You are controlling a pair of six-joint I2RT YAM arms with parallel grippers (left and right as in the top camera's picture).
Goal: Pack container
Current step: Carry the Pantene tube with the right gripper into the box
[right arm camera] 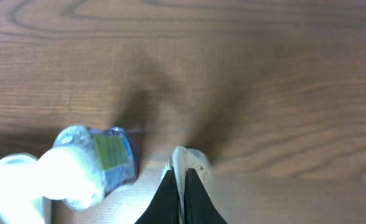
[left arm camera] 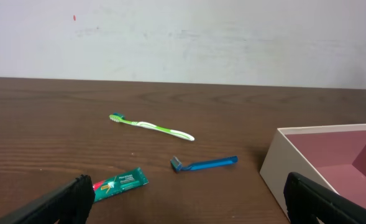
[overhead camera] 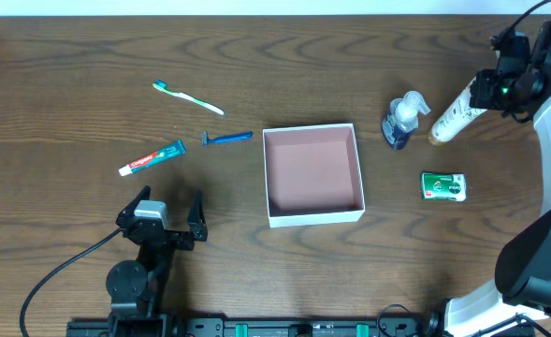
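Tube (overhead camera: 453, 117) seemingly clamped; body visible overhead.

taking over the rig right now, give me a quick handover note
The left tool is open and holds nothing, near the toothpaste.
The right tool is shut on the flat end of the white tube, beside the pump bottle, right of the container.
The container sits mid-table with nothing in it.
Done: tube gripped, nothing packed.
Left: white tube, pump bottle and green packet on the right; toothbrush, razor and toothpaste on the left.
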